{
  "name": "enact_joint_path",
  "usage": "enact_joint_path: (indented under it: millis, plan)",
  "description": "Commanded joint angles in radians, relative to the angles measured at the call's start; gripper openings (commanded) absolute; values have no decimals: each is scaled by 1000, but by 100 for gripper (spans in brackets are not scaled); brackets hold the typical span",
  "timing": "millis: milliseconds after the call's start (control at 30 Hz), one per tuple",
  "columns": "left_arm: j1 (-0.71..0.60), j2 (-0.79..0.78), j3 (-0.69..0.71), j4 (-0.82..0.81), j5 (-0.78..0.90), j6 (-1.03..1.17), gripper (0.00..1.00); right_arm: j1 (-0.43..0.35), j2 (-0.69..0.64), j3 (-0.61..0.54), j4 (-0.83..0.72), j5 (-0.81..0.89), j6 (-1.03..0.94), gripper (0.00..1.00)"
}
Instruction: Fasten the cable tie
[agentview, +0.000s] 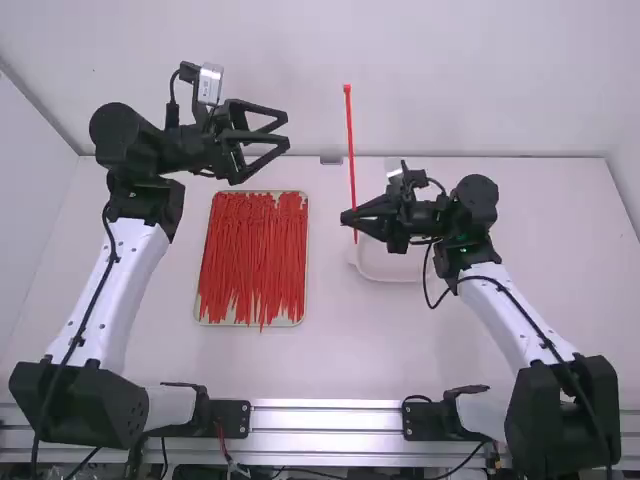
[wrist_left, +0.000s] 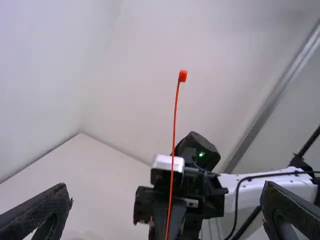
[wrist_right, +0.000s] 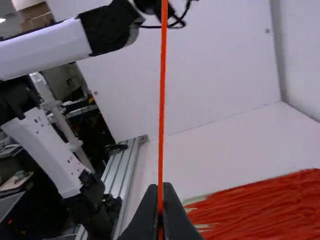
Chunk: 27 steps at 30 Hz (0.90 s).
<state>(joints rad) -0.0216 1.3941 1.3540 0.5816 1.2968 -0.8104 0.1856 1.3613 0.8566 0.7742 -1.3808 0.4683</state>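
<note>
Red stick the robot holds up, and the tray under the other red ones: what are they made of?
The cable tie in the right tool looks like smooth red plastic: very thin, slightly bowed, with a small moulded head on top. The tray is pale tan, flat, with rounded corners; wood or plastic, I cannot tell which.

text: none legible | labels, brands: none legible | numbers, signs: none legible
</note>
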Motion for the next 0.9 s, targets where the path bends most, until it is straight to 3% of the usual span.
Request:
enact_joint_path:
  millis: [0, 300, 533, 700, 867]
  plan:
    - [5, 1, 29, -22, -32, 61, 99, -39, -2, 27, 3, 15, 39, 0]
    - [9, 1, 29, -178, -138, 127, 99, -177, -2, 27, 2, 153, 121, 0]
    - [3, 1, 29, -182, -136, 150, 99, -262, -2, 39, -84, 286, 133, 0]
    - [3, 1, 29, -182, -123, 154, 99, -298, -2, 104, -294, 391, 43, 0]
    - [3, 1, 29, -186, -106, 177, 99, -275, -2, 190, -562, 578, -68, 0]
